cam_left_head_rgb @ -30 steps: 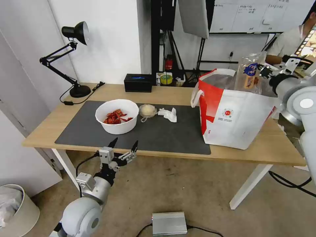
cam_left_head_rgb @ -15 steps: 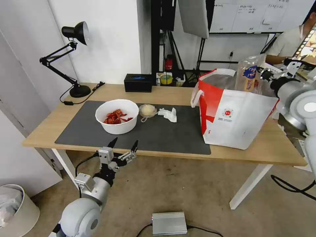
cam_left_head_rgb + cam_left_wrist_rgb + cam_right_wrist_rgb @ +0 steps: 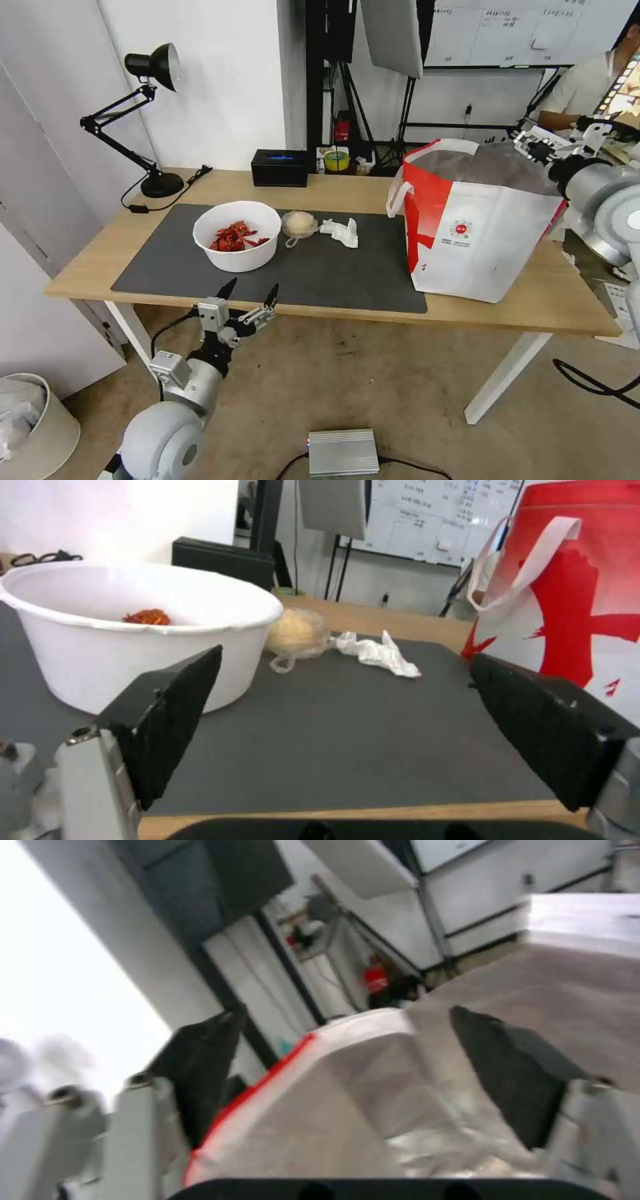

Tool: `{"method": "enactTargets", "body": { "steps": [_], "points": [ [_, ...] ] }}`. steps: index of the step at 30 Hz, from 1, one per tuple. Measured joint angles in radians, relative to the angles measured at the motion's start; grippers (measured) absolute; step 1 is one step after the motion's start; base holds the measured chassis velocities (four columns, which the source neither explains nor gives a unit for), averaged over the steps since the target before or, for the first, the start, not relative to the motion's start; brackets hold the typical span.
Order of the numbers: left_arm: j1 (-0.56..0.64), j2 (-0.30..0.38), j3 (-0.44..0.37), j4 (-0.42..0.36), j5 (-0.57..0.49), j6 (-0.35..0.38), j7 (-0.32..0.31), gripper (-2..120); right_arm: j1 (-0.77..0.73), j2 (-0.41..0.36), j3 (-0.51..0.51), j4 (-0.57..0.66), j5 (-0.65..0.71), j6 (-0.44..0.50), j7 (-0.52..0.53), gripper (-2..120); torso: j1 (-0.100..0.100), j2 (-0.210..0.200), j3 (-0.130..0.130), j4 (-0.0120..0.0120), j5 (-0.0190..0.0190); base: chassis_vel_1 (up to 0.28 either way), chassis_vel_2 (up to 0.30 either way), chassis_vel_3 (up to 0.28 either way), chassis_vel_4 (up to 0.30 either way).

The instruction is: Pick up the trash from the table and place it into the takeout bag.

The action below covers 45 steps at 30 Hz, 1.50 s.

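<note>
Two grippers — right gripper (empty), takeout bag

The clear hinged tray I held above the takeout bag a second ago is gone from my right end effector, whose fingers now stand apart, empty, over the bag's mouth.
</note>
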<state>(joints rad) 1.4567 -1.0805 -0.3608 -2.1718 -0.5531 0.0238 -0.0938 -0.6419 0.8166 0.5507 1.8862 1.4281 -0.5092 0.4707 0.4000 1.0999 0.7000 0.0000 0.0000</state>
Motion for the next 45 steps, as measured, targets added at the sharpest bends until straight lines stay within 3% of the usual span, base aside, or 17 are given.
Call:
{"method": "enactTargets", "body": {
  "steps": [6, 15, 18, 23, 26, 32, 35, 36, 38, 39, 41, 45],
  "points": [
    [0.006, -0.009, -0.009, 0.001, 0.001, -0.011, 0.002, 100, -0.058, -0.023, 0.003, 0.099, 0.021, 0.005, -0.047, 99, 0.000, 0.000, 0.000, 0.0002, -0.0002, 0.000, 0.000, 0.000, 0.000],
    [-0.004, -0.009, -0.004, 0.013, 0.010, -0.024, 0.016, 100, -0.291, -0.066, 0.031, 0.303, -0.032, -0.023, -0.162, 100, 0.000, 0.000, 0.000, -0.0002, -0.0004, 0.000, 0.000, 0.000, 0.000],
    [-0.002, -0.015, -0.010, 0.028, 0.041, -0.047, 0.038, 100, -0.392, -0.065, 0.014, 0.372, -0.124, -0.026, -0.210, 100, 0.000, 0.000, 0.000, -0.0002, -0.0004, 0.000, 0.000, 0.000, 0.000],
    [0.009, -0.017, -0.026, 0.036, 0.061, -0.064, 0.050, 100, -0.455, -0.059, -0.018, 0.389, -0.227, -0.024, -0.248, 100, 0.000, 0.000, 0.000, 0.0002, -0.0002, 0.000, 0.000, 0.000, 0.000],
    [0.012, -0.017, -0.038, 0.062, 0.079, -0.098, 0.052, 100, -0.542, -0.050, -0.046, 0.379, -0.363, 0.059, -0.296, 100, 0.000, 0.000, 0.000, -0.0001, -0.0001, 0.000, 0.000, 0.000, 0.000],
    [0.020, -0.015, -0.048, 0.078, 0.097, -0.108, 0.052, 100, -0.611, -0.041, -0.056, 0.359, -0.486, 0.157, -0.336, 100, 0.000, 0.000, 0.000, 0.0000, -0.0001, 0.000, 0.000, 0.000, 0.000],
    [0.023, -0.014, -0.053, 0.096, 0.105, -0.119, 0.051, 100, -0.684, -0.025, -0.058, 0.334, -0.618, 0.290, -0.381, 100, 0.000, 0.000, 0.000, 0.0000, -0.0001, 0.000, 0.000, 0.000, 0.000],
    [0.023, -0.014, -0.053, 0.096, 0.105, -0.119, 0.051, 100, -0.684, -0.025, -0.058, 0.334, -0.618, 0.290, -0.381, 100, 0.000, 0.000, 0.000, 0.0000, -0.0001, 0.000, 0.000, 0.000, 0.000],
    [0.021, -0.016, -0.053, 0.110, 0.113, -0.125, 0.037, 100, -0.756, 0.002, -0.061, 0.293, -0.739, 0.469, -0.434, 100, 0.000, 0.000, 0.000, -0.0001, 0.0000, 0.000, 0.000, 0.000, 0.000],
    [0.021, -0.016, -0.053, 0.110, 0.113, -0.125, 0.037, 100, -0.756, 0.002, -0.061, 0.293, -0.739, 0.469, -0.434, 100, 0.000, 0.000, 0.000, -0.0001, 0.0000, 0.000, 0.000, 0.000, 0.000],
    [0.022, -0.017, -0.045, 0.113, 0.117, -0.124, 0.008, 100, -0.808, 0.031, -0.071, 0.255, -0.814, 0.593, -0.459, 100, 0.000, 0.000, 0.000, -0.0001, 0.0000, 0.000, 0.000, 0.000, 0.000],
    [0.033, -0.016, -0.052, 0.117, 0.114, -0.110, 0.006, 100, -0.850, 0.062, -0.082, 0.217, -0.870, 0.683, -0.465, 100, 0.000, 0.000, 0.000, 0.0000, 0.0000, 0.000, 0.000, 0.000, 0.000]
  ]
}}
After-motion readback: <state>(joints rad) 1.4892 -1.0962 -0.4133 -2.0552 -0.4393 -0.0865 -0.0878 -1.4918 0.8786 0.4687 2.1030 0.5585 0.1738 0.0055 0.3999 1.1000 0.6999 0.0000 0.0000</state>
